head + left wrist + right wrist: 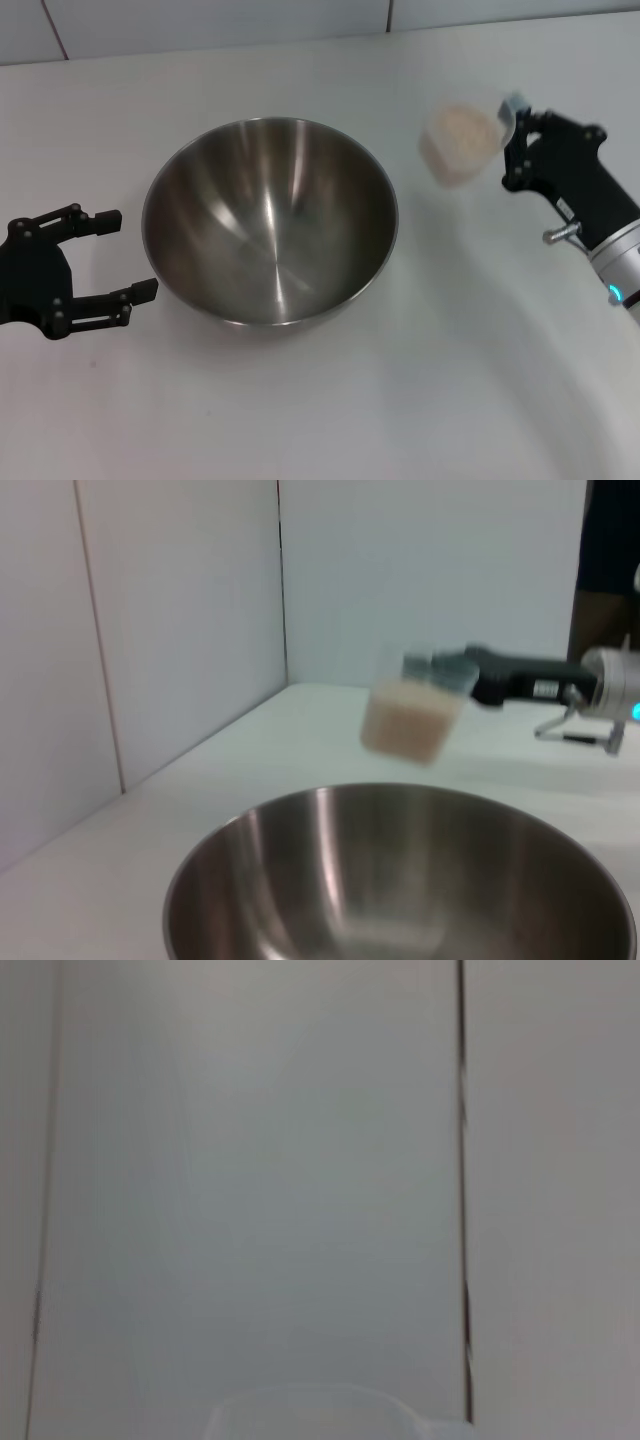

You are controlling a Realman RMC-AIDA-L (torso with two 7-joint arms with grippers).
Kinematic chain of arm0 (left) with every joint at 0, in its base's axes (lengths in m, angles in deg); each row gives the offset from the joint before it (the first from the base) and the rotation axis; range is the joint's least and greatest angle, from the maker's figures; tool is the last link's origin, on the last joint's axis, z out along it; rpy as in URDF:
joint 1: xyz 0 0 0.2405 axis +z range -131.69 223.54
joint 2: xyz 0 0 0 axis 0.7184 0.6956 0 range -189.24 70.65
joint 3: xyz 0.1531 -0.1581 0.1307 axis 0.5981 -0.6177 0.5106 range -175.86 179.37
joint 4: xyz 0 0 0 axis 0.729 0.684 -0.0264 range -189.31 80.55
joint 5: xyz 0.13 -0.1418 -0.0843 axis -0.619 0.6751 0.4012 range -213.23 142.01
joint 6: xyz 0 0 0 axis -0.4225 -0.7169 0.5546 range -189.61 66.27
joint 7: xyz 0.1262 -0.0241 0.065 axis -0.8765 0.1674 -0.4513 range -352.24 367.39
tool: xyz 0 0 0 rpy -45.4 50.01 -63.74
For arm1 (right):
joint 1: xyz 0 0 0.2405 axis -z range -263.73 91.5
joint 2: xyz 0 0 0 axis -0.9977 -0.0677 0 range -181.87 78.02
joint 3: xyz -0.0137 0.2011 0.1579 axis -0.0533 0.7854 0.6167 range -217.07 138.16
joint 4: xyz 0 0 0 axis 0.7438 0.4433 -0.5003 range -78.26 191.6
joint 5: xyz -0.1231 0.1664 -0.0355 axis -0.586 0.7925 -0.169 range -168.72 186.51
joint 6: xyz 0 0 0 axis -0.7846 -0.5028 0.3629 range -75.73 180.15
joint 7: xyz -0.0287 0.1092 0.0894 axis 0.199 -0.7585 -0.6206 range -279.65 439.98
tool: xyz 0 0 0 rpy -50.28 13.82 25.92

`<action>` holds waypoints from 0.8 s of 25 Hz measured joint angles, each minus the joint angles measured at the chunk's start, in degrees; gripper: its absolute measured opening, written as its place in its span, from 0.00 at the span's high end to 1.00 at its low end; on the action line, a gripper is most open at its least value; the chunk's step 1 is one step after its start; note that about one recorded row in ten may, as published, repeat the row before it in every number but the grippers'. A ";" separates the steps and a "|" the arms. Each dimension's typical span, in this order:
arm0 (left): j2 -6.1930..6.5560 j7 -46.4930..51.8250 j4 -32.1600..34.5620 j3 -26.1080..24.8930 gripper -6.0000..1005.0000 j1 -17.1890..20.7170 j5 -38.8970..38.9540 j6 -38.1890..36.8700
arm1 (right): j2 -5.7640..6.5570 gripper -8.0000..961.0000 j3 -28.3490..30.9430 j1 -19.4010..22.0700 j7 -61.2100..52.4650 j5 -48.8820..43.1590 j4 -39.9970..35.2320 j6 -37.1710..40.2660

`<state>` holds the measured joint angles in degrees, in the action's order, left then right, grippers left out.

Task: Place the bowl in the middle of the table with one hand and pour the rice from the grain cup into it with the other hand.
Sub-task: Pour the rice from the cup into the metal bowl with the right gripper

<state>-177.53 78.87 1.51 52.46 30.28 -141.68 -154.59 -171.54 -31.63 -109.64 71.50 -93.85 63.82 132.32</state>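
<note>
Head view: the bowl sits upright near the middle of the white surface, nothing inside it. The left gripper is just beside the bowl's left rim, its two fingers spread wide and holding nothing; one fingertip almost reaches the bowl's wall, though contact cannot be confirmed. The right gripper is toward the far right of the surface, clenched on the rim of the cup, which appears lifted clear of the surface and is filled with pale rice. A clear strip of bare surface lies between the cup and the bowl's right rim. The near edge and the near right corner are wide open, and the far edge meets a white wall.

Left wrist view: the bowl's rim fills the foreground. Beyond it the cup hangs above the surface, slightly tilted, rice reaching well up its wall. The right gripper grips it from the side away from the bowl. Bare surface runs along the wall to the far corner.

Right wrist view: mostly white wall panels with a dark seam; a pale curved rim, probably the cup's, shows at one edge.
</note>
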 joint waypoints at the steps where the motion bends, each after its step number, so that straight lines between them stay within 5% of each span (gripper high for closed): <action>1: 0.00 0.08 0.05 0.01 0.14 -0.10 -0.23 -0.01 | 0.01 0.99 0.49 -0.32 2.18 0.01 0.81 2.11; 5: -0.16 1.37 1.14 0.00 0.14 -0.68 -2.71 0.06 | 0.15 0.99 1.29 -2.86 13.80 -0.09 5.03 7.40; 10: -0.24 2.08 1.64 0.01 0.14 -0.96 -3.33 -0.21 | 0.07 0.99 0.82 -5.16 46.65 -0.62 14.26 6.67; 15: -0.33 2.09 2.40 0.17 0.14 -1.06 -3.33 -0.36 | -0.16 0.99 0.38 -4.26 81.18 -5.16 19.66 5.52; 20: -0.34 2.21 2.51 0.81 0.14 -1.48 -3.32 -0.23 | -0.21 0.99 0.53 -3.10 98.21 -12.16 20.05 5.69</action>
<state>-177.86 81.08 4.01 53.27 28.80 -145.00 -154.82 -171.74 -31.10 -112.73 169.71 -106.01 83.87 138.01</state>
